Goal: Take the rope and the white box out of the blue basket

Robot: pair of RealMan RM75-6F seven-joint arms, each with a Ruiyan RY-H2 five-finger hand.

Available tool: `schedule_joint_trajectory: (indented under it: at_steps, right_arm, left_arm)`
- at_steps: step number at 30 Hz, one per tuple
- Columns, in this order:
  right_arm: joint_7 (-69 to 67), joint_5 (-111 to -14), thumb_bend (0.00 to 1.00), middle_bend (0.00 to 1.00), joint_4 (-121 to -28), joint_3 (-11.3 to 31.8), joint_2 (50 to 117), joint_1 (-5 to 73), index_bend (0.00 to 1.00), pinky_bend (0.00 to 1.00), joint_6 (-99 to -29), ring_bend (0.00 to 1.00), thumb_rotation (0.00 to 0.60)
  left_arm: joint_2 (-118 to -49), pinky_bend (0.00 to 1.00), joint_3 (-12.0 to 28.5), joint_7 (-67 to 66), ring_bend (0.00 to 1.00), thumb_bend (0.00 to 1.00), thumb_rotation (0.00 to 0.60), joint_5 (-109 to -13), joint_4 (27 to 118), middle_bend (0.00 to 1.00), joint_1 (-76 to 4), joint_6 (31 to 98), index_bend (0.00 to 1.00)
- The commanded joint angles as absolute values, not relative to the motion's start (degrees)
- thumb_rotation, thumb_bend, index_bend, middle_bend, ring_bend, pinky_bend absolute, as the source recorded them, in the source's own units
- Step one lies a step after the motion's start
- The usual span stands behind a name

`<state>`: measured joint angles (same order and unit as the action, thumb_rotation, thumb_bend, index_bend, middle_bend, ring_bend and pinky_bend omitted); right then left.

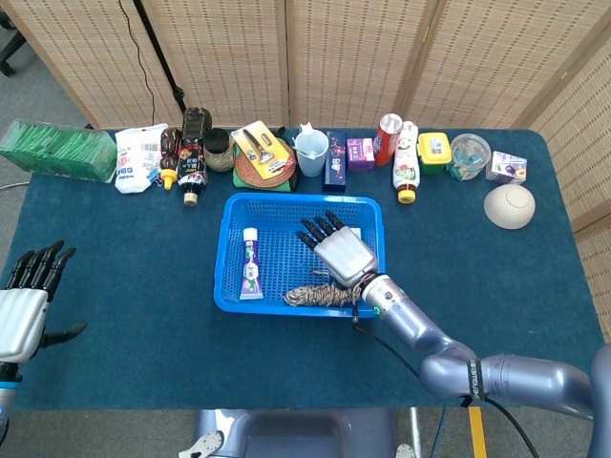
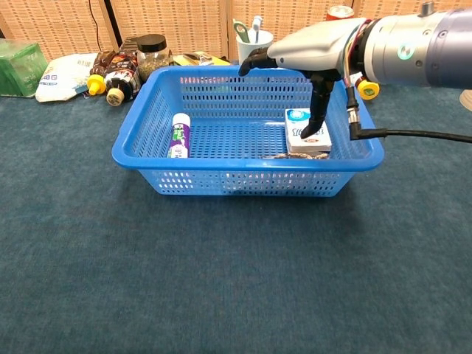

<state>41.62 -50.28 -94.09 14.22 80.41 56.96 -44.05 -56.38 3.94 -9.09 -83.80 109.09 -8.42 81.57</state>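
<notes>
Right hand (image 1: 341, 252) hangs over the basket (image 1: 234, 211), fingers spread and pointing to its back wall, thumb hanging down; holds nothing. In the chest view the thumb tip is at or just above the white box (image 2: 306, 132); can't tell if it touches. Left hand (image 1: 23, 303) is well off to the basket's left, near the table edge, fingers apart, empty.

Task things: white box lies flat in the basket's right half, mostly hidden under the palm in the head view. Rope (image 1: 323, 293) is bundled against the basket's front wall, just in front of the box.

Risks, as I judge them:
- Box lies flat w/ little edge to catch; a shallow grasp could slide it into the right wall or let it slip.
- Rope sits so close that fingers may snag a loop and drag it along.
- Pushing down or sideways could shove the light basket.
- Loose rope may uncoil when lifted and catch on the rim.

Count in basket: 1 rope, 1 white box, 1 tube (image 1: 250, 263) at the left side. Hands: 2.
</notes>
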Motion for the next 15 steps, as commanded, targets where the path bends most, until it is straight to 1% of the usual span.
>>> schedule_joint_trajectory:
  at_steps: [1,8,15]
  right_arm:
    - [41.8,-48.9,0.0,0.0,-92.2,12.7,81.1,58.6,0.05,0.0,-42.5,0.0,0.6]
    - [41.3,-45.2,0.0,0.0,-90.9,10.6,81.0,61.2,0.05,0.0,-39.6,0.0,0.6]
    - [41.4,-42.9,0.0,0.0,-90.6,8.4,80.7,63.8,0.03,0.0,-38.1,0.0,0.6]
  left_arm:
    - [-56.6,0.0,4.1,-9.1,0.0,0.08,0.6,-83.3,108.8,0.0,-8.7,81.1,0.0]
    - [-57.2,0.0,4.4,-9.5,0.0,0.08,0.6,-81.9,108.2,0.0,-9.4,80.0,0.0]
    - [-57.6,0.0,4.5,-9.6,0.0,0.08,0.6,-81.0,107.6,0.0,-9.8,79.4,0.0]
